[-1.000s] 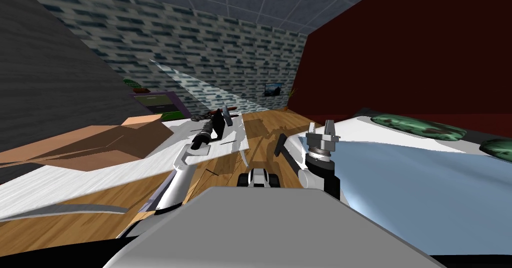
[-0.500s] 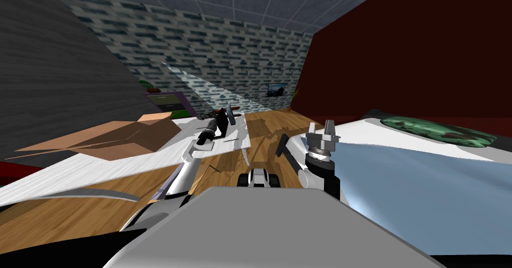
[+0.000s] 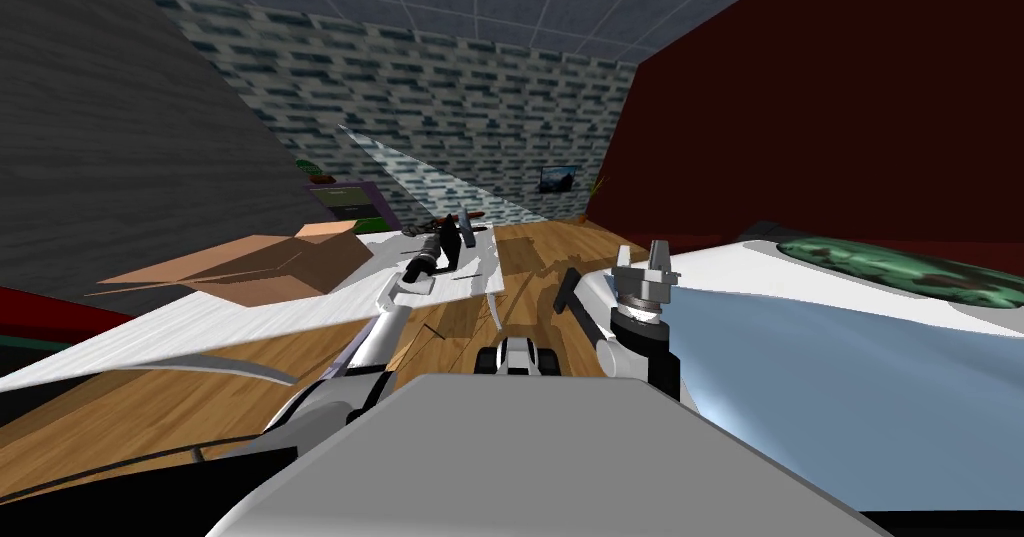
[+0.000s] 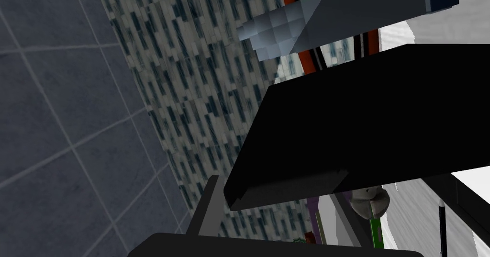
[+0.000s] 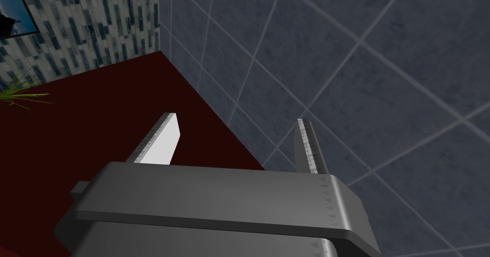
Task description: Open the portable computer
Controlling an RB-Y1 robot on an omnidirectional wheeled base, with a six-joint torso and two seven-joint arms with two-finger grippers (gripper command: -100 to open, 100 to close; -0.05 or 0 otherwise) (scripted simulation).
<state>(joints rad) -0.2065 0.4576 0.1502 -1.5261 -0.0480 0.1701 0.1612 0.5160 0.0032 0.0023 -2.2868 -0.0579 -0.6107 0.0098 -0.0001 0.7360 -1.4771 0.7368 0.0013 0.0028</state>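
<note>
Upper centre of the head view, your left gripper reaches over the white desk to the black portable computer on it. From the left wrist camera its fingers stand released and spread, the right one's tip hidden behind the computer's near edge. Your right gripper is raised right of centre, its fingers likewise released.

The far wall has small grey and blue bricks, with a little picture on it. A dark red wall is on the right, a grey wall on the left. The floor is brown wood. The bed is pale blue
</note>
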